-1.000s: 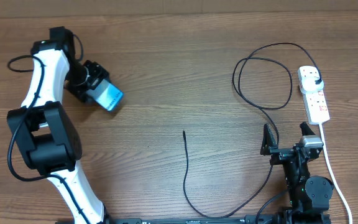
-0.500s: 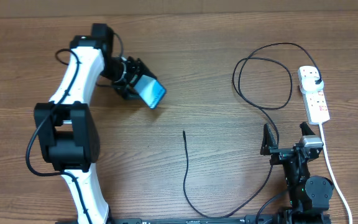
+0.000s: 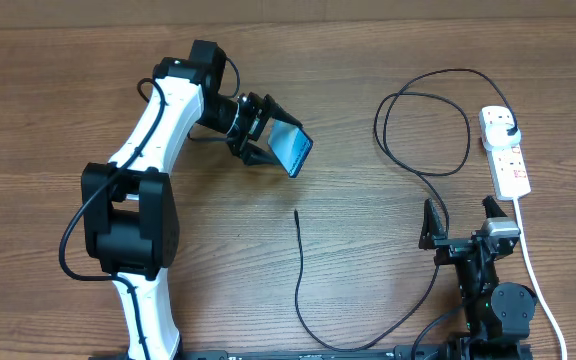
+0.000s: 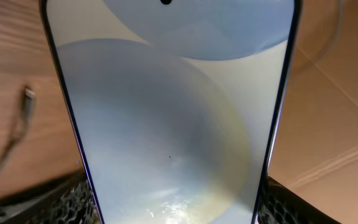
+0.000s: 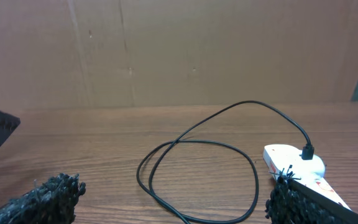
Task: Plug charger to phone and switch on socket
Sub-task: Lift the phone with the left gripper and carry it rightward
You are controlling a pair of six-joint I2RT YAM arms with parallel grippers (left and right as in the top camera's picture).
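Note:
My left gripper (image 3: 273, 148) is shut on the phone (image 3: 291, 150), holding it tilted above the table left of centre. In the left wrist view the phone's pale blue screen (image 4: 166, 112) fills the frame between the fingers. The charger, a thin black cable (image 3: 426, 182), loops at the right; its connector tip (image 3: 296, 213) lies below the phone and its black plug (image 3: 507, 125) sits in the white socket strip (image 3: 505, 150). The tip also shows in the left wrist view (image 4: 28, 94). My right gripper (image 3: 460, 222) is open and empty at the lower right, near the socket (image 5: 291, 163) and the cable loop (image 5: 197, 165).
The socket's thick white cord (image 3: 534, 270) runs down the right side to the table's front edge. A brown cardboard wall (image 5: 179, 50) stands behind the table.
My left arm has swung right with the phone in its grip, from the far left to near the centre, closer to the cable tip. The right arm, cable and socket have not moved.

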